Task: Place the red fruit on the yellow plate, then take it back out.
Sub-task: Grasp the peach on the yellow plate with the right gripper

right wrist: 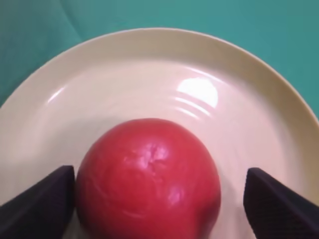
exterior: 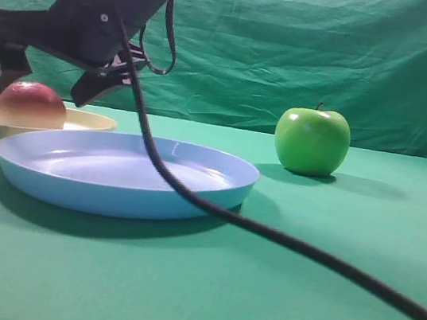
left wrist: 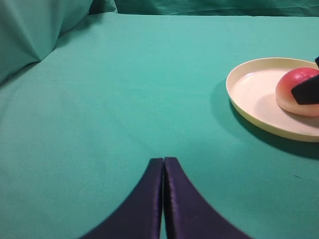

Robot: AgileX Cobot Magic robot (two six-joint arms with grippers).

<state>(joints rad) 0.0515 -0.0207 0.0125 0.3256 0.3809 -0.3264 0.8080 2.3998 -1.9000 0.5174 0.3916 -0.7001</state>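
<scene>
Right gripper spread wide — straddles red fruit on yellow plate.

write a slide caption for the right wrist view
Red fruit resting on the yellow plate, with the right gripper's open fingers on either side of it.

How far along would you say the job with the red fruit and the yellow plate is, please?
Done: the red fruit sits on the yellow plate. In hand: the right pincer straddles the fruit, one finger against its side, the other standing clear of it, so it is not gripped. Left: moving the open right pincer away from the fruit. The left pincer is shut, away from the plate.
</scene>
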